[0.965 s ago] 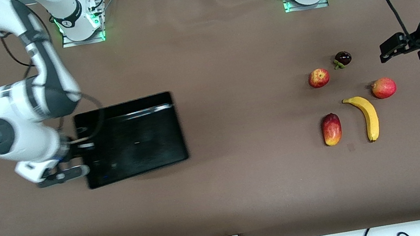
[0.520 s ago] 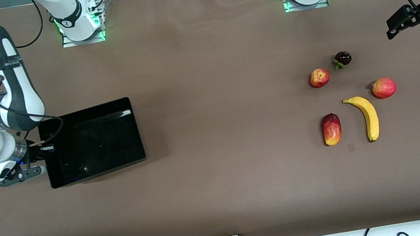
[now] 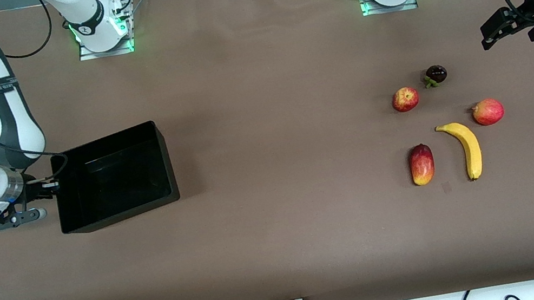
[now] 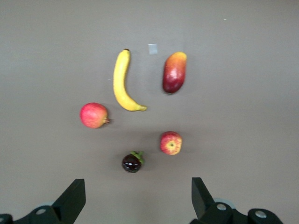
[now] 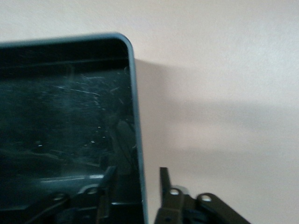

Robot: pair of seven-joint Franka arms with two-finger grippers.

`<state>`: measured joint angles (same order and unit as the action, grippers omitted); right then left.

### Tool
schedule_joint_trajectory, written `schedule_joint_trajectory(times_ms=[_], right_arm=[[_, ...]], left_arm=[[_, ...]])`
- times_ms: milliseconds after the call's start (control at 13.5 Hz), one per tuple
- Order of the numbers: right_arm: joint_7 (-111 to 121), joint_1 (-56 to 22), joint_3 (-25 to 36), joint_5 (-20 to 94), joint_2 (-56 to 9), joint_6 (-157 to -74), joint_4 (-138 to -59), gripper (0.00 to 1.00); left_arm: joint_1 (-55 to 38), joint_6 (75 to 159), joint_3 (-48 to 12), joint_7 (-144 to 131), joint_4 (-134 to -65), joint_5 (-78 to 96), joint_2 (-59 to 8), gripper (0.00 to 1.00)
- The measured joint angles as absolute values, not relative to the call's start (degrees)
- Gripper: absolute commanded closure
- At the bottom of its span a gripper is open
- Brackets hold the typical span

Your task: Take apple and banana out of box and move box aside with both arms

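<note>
Right end effector is seen at the box, at the short wall toward the right arm's end of the worktop. In the right wrist view the end effector is seen astride that wall: one finger inside the box, the other outside. Gaps are visible on both sides of the wall, so jaws are partly open and nothing is clamped. Box is set down on the worktop, open side up, interior black and scuffed, no contents seen.

Left end effector is held up in the air over bare worktop near the left arm's end, jaws spread wide, nothing held. Its wrist cam looks down on the fruit group, with the end effector framing the group from above.

Fruit group is well apart from the box, toward the left arm's end:
- banana: flat on worktop, untouched.
- apple: farther from front cam than banana, untouched.
- mango: beside banana, on the box's side of it.
- redder round fruit: just beside the banana's stem end.
- small dark fruit: near apple, slightly farther from front cam.

No fruit is touching another.
</note>
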<state>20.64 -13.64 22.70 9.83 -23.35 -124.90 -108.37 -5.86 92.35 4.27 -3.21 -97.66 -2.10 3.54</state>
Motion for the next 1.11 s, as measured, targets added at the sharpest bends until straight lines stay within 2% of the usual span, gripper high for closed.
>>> schedule_joint_trajectory(times_ms=[297, 446, 668, 891, 1114], right_arm=[[17.4, -15.0, 22.0, 9.7, -19.9, -107.5, -96.5, 0.00], [13.3, -17.2, 21.9, 8.7, -17.1, -101.5, -92.7, 0.00], [10.5, -19.0, 21.9, 7.0, -10.0, -95.8, -92.5, 0.00], [10.3, -19.0, 21.1, 4.5, -3.8, -93.9, -95.2, 0.00], [5.7, -18.3, 15.8, 2.5, -1.5, -93.5, -97.1, 0.00]], left_arm=[[-5.8, 93.2, 5.6, -2.1, -97.6, -2.4, 1.8, 0.00], [-5.9, 93.6, 5.4, -1.9, -97.5, -2.4, 1.1, 0.00], [-5.9, 93.4, 5.4, -1.9, -97.3, -2.4, 1.0, 0.00], [-5.9, 93.3, 5.3, -1.8, -97.2, -2.4, 1.0, 0.00], [-5.9, 93.3, 5.2, -1.8, -97.0, -2.4, 1.0, 0.00]])
